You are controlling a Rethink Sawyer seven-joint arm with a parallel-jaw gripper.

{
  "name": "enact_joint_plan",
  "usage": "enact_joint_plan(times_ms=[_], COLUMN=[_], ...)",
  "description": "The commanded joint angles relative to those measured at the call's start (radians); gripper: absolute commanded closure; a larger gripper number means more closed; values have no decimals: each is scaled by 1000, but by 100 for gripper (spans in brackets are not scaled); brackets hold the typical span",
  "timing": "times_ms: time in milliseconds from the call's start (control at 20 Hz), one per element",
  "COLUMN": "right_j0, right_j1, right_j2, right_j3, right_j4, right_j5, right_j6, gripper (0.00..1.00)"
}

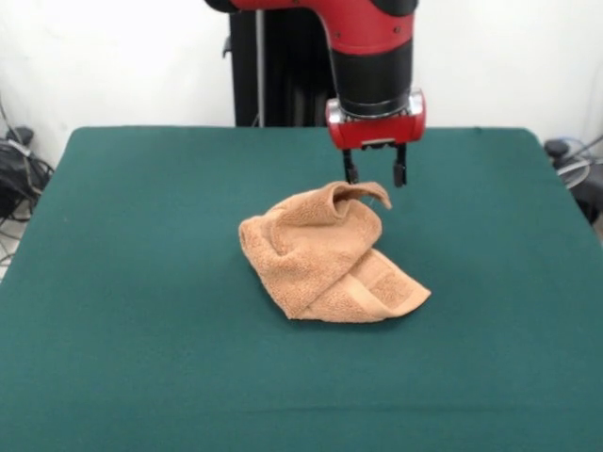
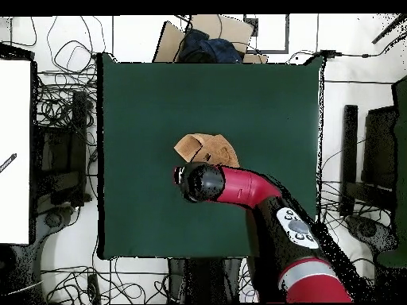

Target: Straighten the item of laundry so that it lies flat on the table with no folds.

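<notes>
The peach-orange towel lies crumpled near the middle of the dark green table, folded over itself, with one corner standing up in a peak at the far side. A woven band shows on the flap at its front right. My gripper hangs from the red and black arm just above and behind that raised peak. Its two black fingers are apart and hold nothing. In the overhead view the arm's wrist hides the gripper and covers the near part of the towel.
Green tabletop spreads wide on all sides of the towel. Cables and equipment lie on the floor around the table. A cardboard sheet with a dark blue thing on it sits past the table's far edge in the overhead view.
</notes>
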Motion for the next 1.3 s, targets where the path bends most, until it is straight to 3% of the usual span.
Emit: enact_joint_plan(times_ms=[50, 600, 900, 1300], right_j0=[-7, -7, 16, -11], right_j1=[8, 14, 65, 92], right_j2=[91, 94, 74, 96], right_j3=[-28, -48, -155, -149], right_j4=[14, -1, -42, -50], right_j5=[67, 61, 105, 59], right_j6=[53, 46, -7, -15], gripper=[0, 0, 0, 0])
